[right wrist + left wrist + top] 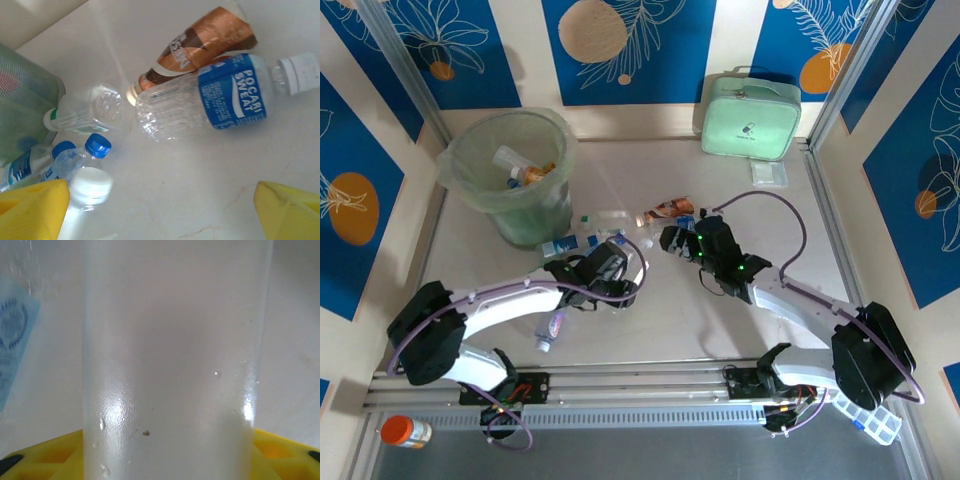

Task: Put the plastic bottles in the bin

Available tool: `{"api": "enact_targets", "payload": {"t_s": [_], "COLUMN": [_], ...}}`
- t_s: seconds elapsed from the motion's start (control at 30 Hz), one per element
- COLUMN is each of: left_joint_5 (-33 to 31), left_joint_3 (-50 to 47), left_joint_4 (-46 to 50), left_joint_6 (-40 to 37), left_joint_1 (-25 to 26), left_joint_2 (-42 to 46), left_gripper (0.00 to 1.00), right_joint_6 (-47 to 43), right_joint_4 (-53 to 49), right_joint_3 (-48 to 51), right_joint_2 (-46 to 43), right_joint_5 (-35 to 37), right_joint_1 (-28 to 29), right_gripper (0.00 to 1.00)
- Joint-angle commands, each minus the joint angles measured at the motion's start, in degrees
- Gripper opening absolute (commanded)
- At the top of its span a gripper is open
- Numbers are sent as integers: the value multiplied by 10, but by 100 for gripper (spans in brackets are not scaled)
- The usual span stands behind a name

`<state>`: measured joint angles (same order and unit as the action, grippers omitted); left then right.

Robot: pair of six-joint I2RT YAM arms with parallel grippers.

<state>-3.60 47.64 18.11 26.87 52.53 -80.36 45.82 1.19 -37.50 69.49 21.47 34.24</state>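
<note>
The pale worktop is shut in by blue and cream walls; at its far left stands the bin, round, pale green and lined with a clear bag, and a few bottles are seen lying inside it; a mint-green zippered case is stood against the far wall on the right. The rest of the plastic bottles are bunched on the worktop, between the bin's foot and the middle; the left end effector is lowered into this bunch, and a clear bottle is seen right between its yellow fingers; it cannot be told whether the bottle is squeezed tight. The right end effector is held wide open over the worktop, with nothing between its fingers; just past it a Pocari Sweat bottle is laid on its side, touching a brown-labelled bottle; a clear green-capped bottle and two blue-capped bottles are laid nearer the bin. One more small bottle is laid alone beside the left arm; an orange-capped pill jar is laid at the near left corner.
</note>
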Motion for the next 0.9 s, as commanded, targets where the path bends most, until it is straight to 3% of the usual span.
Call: {"api": "enact_targets", "payload": {"t_s": [0.0, 0.17, 0.47, 0.87], "left_joint_5": [25, 75, 97, 33], "left_joint_3": [-24, -92, -129, -148], "left_joint_4": [-69, -163, -196, -179], "left_joint_6": [-14, -2, 4, -15], "left_joint_1": [3, -11, -34, -38], "left_joint_2": [42, 99, 132, 190], "left_gripper": [56, 56, 54, 55], "right_joint_6": [38, 33, 30, 25], "right_joint_4": [64, 147, 237, 223], "right_joint_3": [24, 42, 33, -45], "right_joint_2": [-20, -8, 46, 163], "right_joint_5": [-88, -175, -301, -391], "right_joint_1": [-13, -19, -5, 39], "right_gripper": [95, 98, 98, 84]}}
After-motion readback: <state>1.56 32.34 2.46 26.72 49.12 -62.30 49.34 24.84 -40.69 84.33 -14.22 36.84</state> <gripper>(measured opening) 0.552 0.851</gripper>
